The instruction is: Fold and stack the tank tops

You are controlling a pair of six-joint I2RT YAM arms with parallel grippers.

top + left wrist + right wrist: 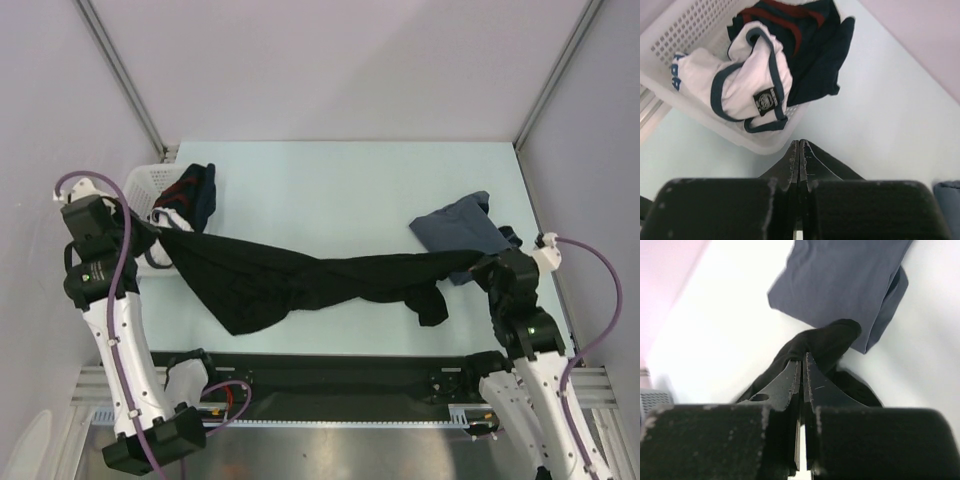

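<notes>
The black tank top (pixel 300 280) hangs stretched in a long band between both arms, sagging onto the pale table. My left gripper (pixel 162 238) is shut on its left end beside the basket; in the left wrist view the left gripper (pixel 800 142) shows closed fingertips and the cloth is hidden under them. My right gripper (pixel 480 268) is shut on the right end, where a bunch of black cloth (pixel 825 342) bulges past the right gripper (pixel 803 357). The blue-grey tank top (pixel 455 228) lies folded at the right, just behind that grip, and fills the top of the right wrist view (pixel 840 285).
A white mesh basket (pixel 140 185) stands at the back left with a white garment with dark trim (pixel 750 75) and a navy one with red stripes (pixel 800 30) spilling from it. A black rail (pixel 330 375) runs along the table's near edge.
</notes>
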